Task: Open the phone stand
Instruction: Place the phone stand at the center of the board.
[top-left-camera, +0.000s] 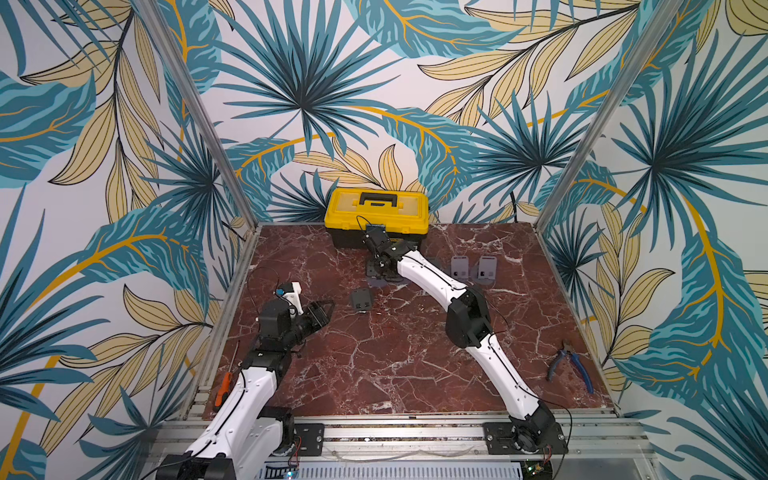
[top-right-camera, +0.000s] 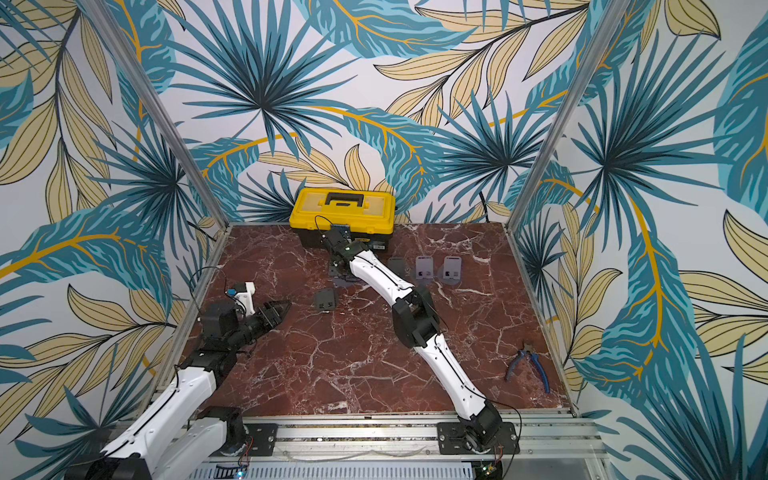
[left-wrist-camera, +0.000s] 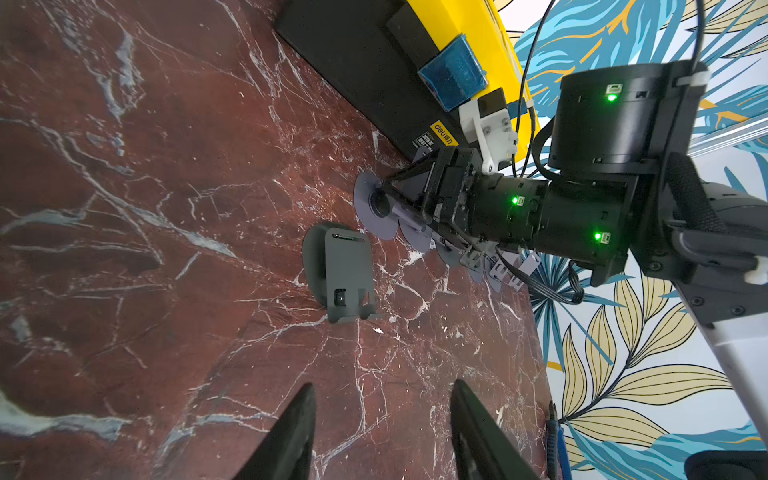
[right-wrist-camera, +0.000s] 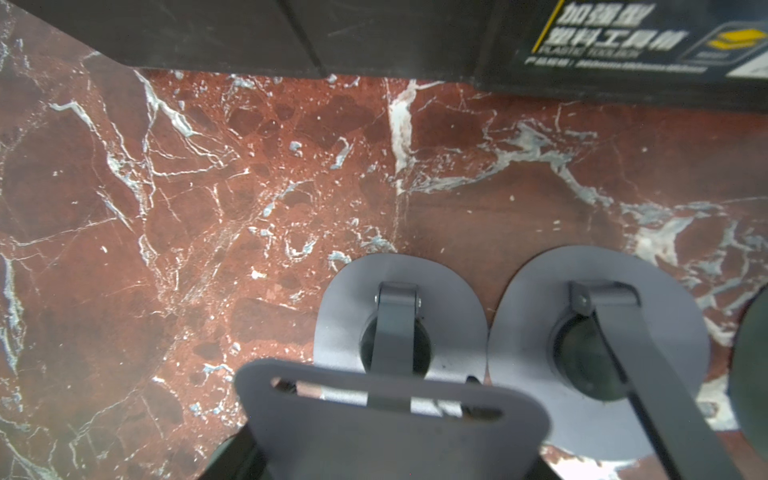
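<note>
Right gripper (left-wrist-camera: 395, 199) at the phone stand (right-wrist-camera: 390, 419) — fingertips hidden, grip unclear; left gripper (left-wrist-camera: 382, 388) half open.

The left arm (top-left-camera: 249, 399) is folded low, the left gripper (top-left-camera: 323, 312) half open. The right arm (top-left-camera: 432, 274) stretches forward, the right gripper (top-left-camera: 379, 271) pointing down, jaws unclear.

Table top (top-left-camera: 374, 365) of red marble-look stone, smooth, soft sheen; phone stand (right-wrist-camera: 390, 432) of thin grey sheet, matt, smooth, metal by its look; toolbox (top-left-camera: 376, 216) of plastic, glossy yellow lid, scuffed dull black base; pliers (top-left-camera: 578, 372) with blue rubbery grips
</note>
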